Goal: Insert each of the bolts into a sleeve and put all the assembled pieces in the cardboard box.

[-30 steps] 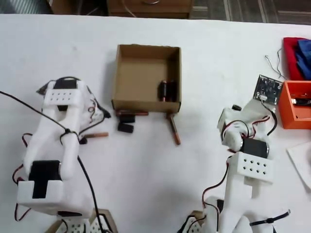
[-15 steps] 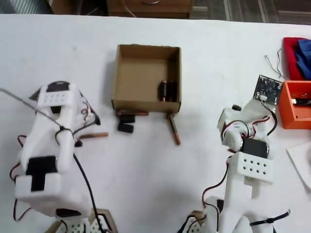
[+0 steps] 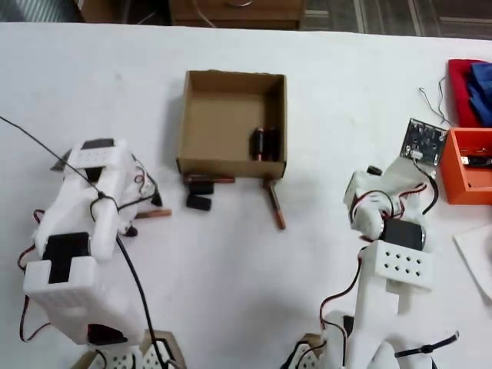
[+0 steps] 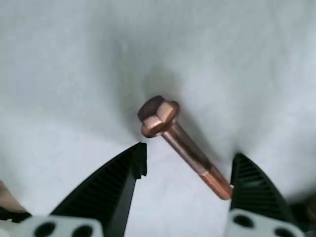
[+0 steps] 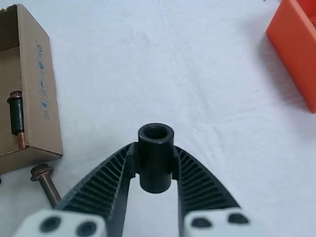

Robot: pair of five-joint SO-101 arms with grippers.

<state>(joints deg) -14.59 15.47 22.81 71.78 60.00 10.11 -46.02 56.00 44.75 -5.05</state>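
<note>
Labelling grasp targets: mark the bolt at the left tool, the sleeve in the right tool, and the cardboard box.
bolt (image 4: 190,155), left wrist view, shank.
sleeve (image 5: 155,165), right wrist view, outer wall.
cardboard box (image 3: 231,167), high view, front wall.

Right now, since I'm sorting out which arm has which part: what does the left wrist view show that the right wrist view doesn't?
Left wrist view: a copper bolt lying on the table, with the open left end effector straddling its shaft, not closed on it.

Right wrist view: the right end effector shut on an upright black sleeve; the cardboard box with an assembled piece inside; a second bolt beside the box; an orange bin.

Shared: the white table.
</note>
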